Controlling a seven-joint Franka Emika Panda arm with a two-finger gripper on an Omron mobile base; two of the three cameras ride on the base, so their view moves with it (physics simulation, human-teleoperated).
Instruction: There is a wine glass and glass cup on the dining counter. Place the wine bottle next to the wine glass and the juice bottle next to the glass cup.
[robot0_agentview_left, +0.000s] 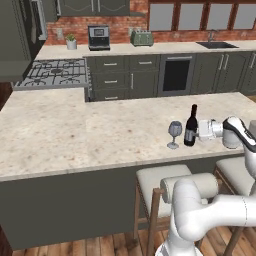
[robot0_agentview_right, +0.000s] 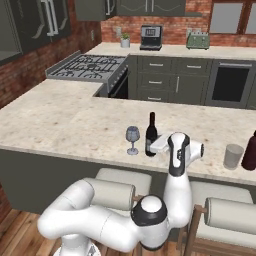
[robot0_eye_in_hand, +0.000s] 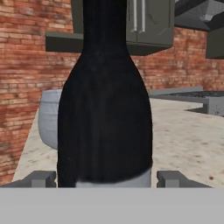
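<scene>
A tall, nearly black glass wine bottle (robot0_eye_in_hand: 105, 109) stands upright between two dark finger tips (robot0_eye_in_hand: 41, 178), hiding part of a clear round wine glass (robot0_eye_in_hand: 49, 118) behind it.

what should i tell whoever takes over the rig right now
Gripper: fingers on either side of the wine bottle; whether they grip it, cannot tell.
Wine bottle stands upright on the dining counter just beside the wine glass, so that half looks done.
Glass cup is further right on the same counter, juice bottle close beside it.
Left: let go, back off, and check the juice bottle's spot.
</scene>
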